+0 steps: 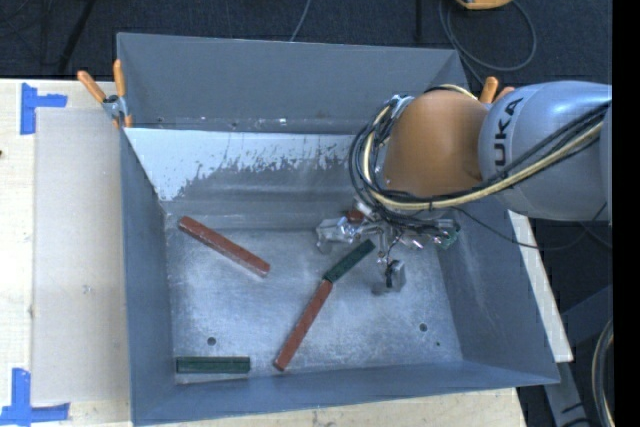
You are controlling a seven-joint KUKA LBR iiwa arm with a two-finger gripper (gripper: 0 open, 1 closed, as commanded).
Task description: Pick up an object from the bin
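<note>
Arm lettering read "UKA", start cut off. Bin held four bars: two red-brown, two dark green. Gripper sat low, right of bin centre; grip state could not be told. Near green bar lay tilted, upper end at gripper, lower end meeting red bar. Second red bar lay left. Second green bar lay front-left.

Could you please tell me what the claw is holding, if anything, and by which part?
Cannot tell: the claw is over the upper end of the central dark green stick.
</note>
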